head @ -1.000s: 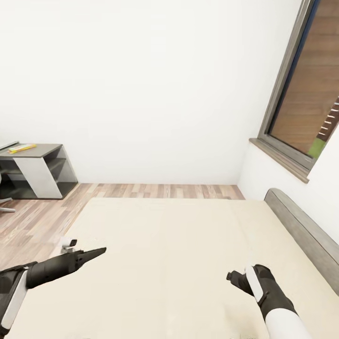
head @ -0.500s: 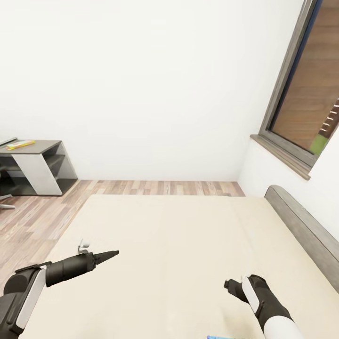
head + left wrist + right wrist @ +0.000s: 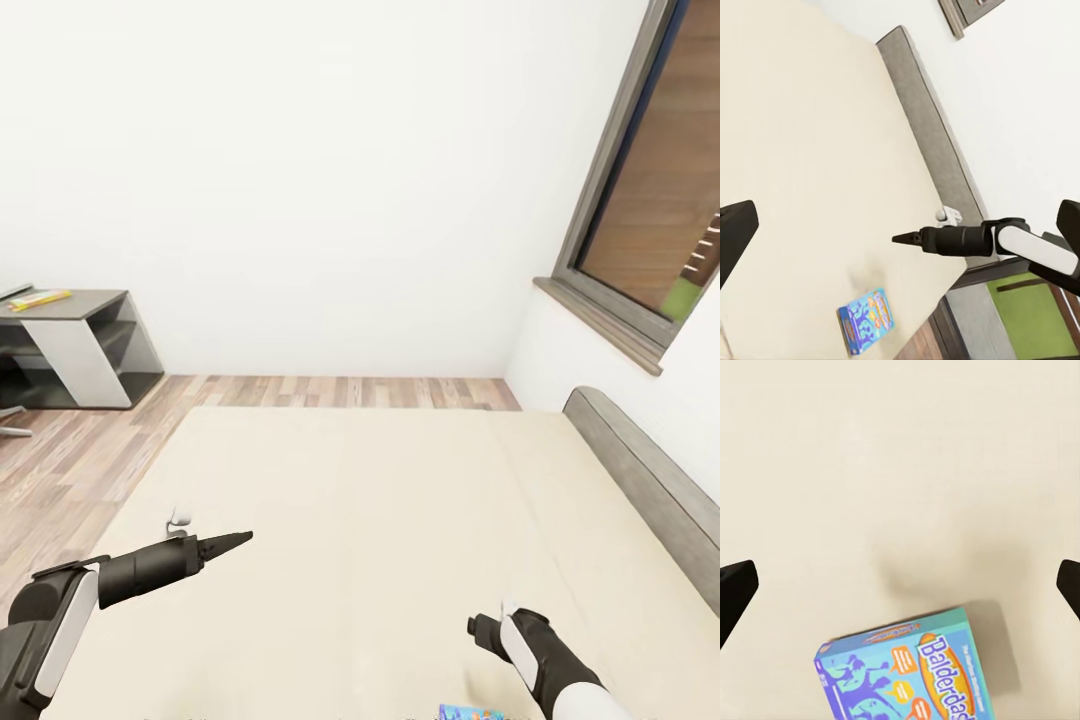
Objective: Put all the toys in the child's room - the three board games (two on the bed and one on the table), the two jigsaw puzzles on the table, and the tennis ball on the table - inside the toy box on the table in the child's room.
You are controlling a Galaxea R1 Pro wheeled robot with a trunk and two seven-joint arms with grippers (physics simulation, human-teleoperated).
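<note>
While both arms hang over the bed [image 3: 380,520], the step in hand appears to be collecting a board game from the mattress. The blue board game [image 3: 911,675] lies flat on the beige surface at the bottom of the right wrist view, just below and ahead of the right gripper [image 3: 488,632], whose fingers stand wide at that view's two edges with nothing between them. It also peeks in at the bottom edge of the head view. The left gripper [image 3: 232,541], at the lower left of the head view, points across the bed; its fingers stand wide open and carry nothing. Next, I judge, the right gripper must drop lower and straddle the box's edge. At the far left, a yellow flat item [image 3: 38,298] rests on the dark desk wing [image 3: 95,300].
</note>
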